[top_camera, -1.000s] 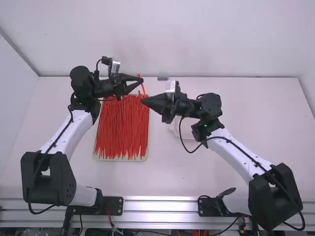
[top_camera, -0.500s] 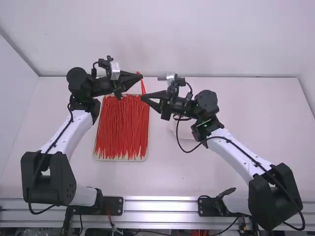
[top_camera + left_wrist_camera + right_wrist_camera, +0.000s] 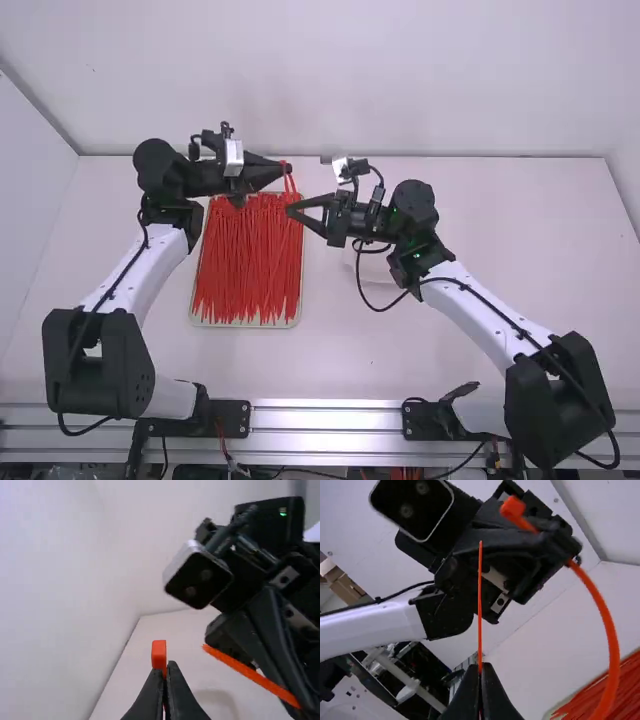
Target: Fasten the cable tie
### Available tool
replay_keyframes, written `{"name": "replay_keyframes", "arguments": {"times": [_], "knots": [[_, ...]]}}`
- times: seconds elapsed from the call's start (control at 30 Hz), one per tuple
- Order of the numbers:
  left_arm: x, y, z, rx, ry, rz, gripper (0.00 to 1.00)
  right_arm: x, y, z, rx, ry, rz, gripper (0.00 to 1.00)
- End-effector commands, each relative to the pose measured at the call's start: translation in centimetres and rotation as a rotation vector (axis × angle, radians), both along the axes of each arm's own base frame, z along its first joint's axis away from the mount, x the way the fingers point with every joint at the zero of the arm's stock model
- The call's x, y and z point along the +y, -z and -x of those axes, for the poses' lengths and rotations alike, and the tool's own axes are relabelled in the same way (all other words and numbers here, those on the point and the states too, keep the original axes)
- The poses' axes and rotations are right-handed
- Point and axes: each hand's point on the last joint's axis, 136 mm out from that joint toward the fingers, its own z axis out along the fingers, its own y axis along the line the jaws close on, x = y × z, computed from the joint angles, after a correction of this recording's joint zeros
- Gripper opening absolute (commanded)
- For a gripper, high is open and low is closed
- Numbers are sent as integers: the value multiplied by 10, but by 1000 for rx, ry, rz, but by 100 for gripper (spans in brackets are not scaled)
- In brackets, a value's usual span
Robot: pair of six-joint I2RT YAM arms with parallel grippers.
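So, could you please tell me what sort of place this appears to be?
Probably a robotics lab test cell: a left arm and right arm mounted on an aluminium rail at a white table, plain white walls closing it in, and a tray of red cable ties.

White table (image 3: 520,230), plain white walls (image 3: 400,70), even light

A robotics lab test cell is shown: a white table (image 3: 560,250) is closed in by plain white panels (image 3: 400,70) along its far edge and left edge. A left arm (image 3: 130,270) and a right arm (image 3: 485,318) are mounted on an aluminium rail (image 3: 330,418) at the table's near edge, and loose cables (image 3: 440,465) are seen beneath it.
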Motion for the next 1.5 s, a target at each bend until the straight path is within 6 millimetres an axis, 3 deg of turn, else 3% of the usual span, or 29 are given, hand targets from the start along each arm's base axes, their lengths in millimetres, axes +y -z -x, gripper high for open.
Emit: {"name": "replay_keyframes", "arguments": {"times": [0.0,0.8,1.47], "knots": [[-3,0,15,-113,82,-42,2,2,-8,-3,37,3,-16,0],[-3,-1,13,-130,69,-40,2,1,-5,-8,128,23,-21,0],[-3,-1,14,-129,72,-41,2,-1,-18,-13,121,55,-71,0]]}}
